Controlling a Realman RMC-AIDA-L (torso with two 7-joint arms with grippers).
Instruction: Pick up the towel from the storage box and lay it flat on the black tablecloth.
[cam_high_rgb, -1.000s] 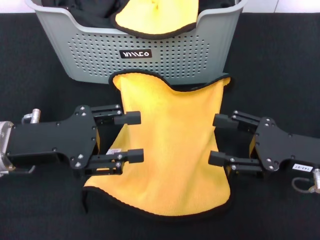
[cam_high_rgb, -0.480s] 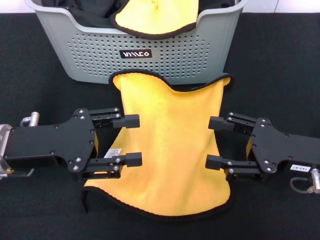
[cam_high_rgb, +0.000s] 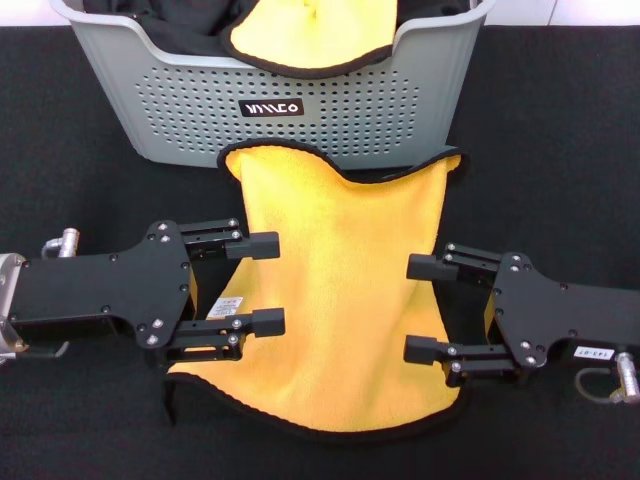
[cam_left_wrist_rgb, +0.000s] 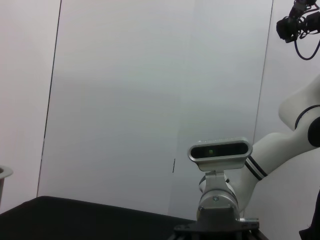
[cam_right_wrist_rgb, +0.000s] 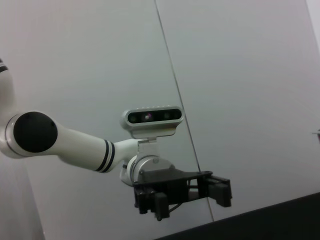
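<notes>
Your left gripper (cam_high_rgb: 266, 283) sits with both fingers spread apart, their tips lying over the left edge of the square fluffy yellow-orange towel with thin black edging (cam_high_rgb: 345, 290). Your right gripper (cam_high_rgb: 422, 308) mirrors it on the opposite edge, jaws likewise spread and holding nothing. The towel lies between the two of them, yellow face up, on the wide black grainy tablecloth (cam_high_rgb: 560, 150).

It looks released rather than carried: neither pair of fingers pinches the cloth, and facing each other across it suits letting go of both sides at once so it settles evenly. It is not quite flat, though. Beyond your fingertips its far edge rides up against the perforated front wall of the large light-grey plastic storage box (cam_high_rgb: 180, 110), and the near corner below your left gripper curls under, showing a dark rim.

A second yellow cloth (cam_high_rgb: 310, 35) rests inside the box, draped over dark fabric.

In the right wrist view the left gripper (cam_right_wrist_rgb: 187, 196) appears farther off, against a pale wall, fingers parted.

If you want the sheet truly flat, I'd judge those two spots need smoothing.
</notes>
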